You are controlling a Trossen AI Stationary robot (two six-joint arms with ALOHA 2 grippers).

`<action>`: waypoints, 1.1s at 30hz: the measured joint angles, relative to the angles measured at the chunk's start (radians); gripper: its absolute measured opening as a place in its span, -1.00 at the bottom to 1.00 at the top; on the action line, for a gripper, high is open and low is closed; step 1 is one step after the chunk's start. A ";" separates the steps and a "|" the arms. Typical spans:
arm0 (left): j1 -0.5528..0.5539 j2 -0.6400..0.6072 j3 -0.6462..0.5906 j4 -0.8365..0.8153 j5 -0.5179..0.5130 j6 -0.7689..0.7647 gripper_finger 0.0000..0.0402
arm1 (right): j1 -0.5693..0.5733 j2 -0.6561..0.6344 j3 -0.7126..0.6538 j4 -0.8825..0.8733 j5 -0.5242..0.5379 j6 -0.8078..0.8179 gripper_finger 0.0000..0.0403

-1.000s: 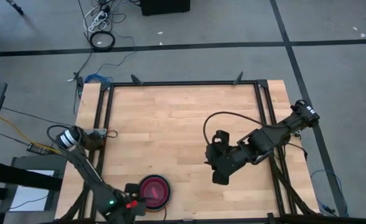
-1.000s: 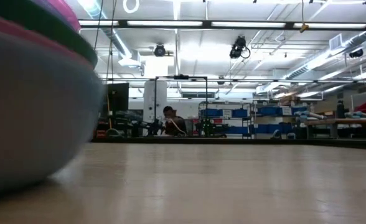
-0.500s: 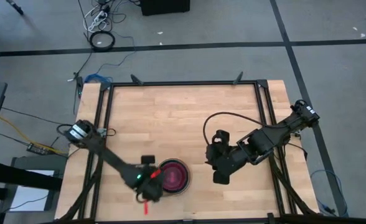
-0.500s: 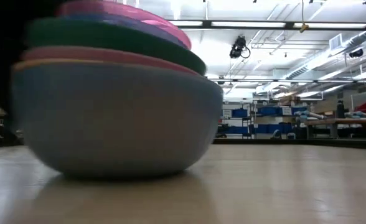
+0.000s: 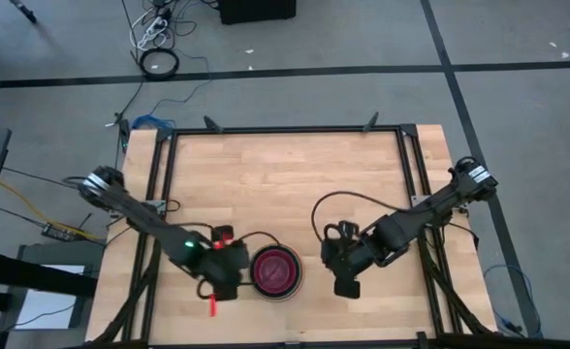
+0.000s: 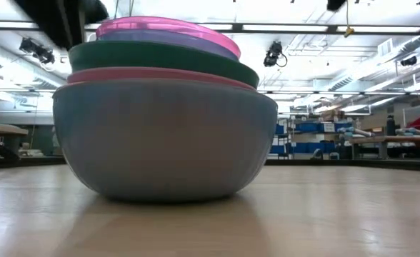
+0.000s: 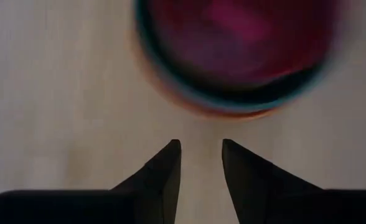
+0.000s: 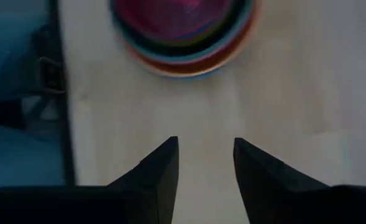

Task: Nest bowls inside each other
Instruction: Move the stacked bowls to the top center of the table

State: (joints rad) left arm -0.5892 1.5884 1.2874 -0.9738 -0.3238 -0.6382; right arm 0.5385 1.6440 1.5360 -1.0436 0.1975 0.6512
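Note:
The bowls stand nested in one stack (image 5: 275, 274) near the table's near edge, about mid-width. In the low view the stack (image 6: 163, 121) rests on the base of its grey-blue outer bowl, with pink, green, purple and pink rims above it. From above, the innermost bowl (image 7: 239, 50) looks magenta-red. My left gripper (image 5: 237, 276) hovers just left of the stack, open, its fingertips (image 7: 170, 155) short of the rim. My right gripper (image 5: 341, 279) hangs open to the stack's right, a short way off, with the stack (image 8: 183, 31) ahead of it.
The wooden table (image 5: 285, 184) is bare across its far half. A black frame rail (image 5: 159, 194) runs along its edges. A dark cable (image 5: 324, 199) loops above the right arm. My left arm (image 6: 60, 18) shows dark over the stack in the low view.
The stack of bowls has slid along the table from a little left of the middle toward the right, to mid-width. My left gripper went the same way beside it and now stands a little higher, clear of the rim. My right gripper has sunk toward the table.

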 joint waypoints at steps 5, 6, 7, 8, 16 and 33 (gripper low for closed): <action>-0.049 -0.109 0.002 0.166 0.030 -0.051 -0.37 | 0.003 0.000 -0.174 0.260 -0.135 -0.005 -0.33; -0.058 -0.114 0.002 0.193 0.030 -0.054 -0.37 | 0.004 0.000 -0.210 0.311 -0.152 -0.005 -0.33; -0.065 -0.115 0.002 0.214 0.029 -0.060 -0.37 | 0.004 0.000 -0.240 0.365 -0.170 -0.002 -0.33; -0.072 -0.113 0.002 0.222 0.030 -0.070 -0.37 | 0.004 0.000 -0.270 0.419 -0.187 0.000 -0.33; -0.106 -0.043 -0.026 0.247 0.124 -0.140 -0.37 | -0.019 0.000 -0.451 0.833 -0.361 0.048 -0.34; -0.203 -0.052 -0.067 0.460 0.329 -0.290 -0.37 | -0.050 0.106 -0.653 1.419 -0.423 0.191 -0.35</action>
State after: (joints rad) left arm -0.7921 1.5360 1.2209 -0.5136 0.0053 -0.9281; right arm 0.4888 1.7503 0.8827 0.3757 -0.2255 0.8419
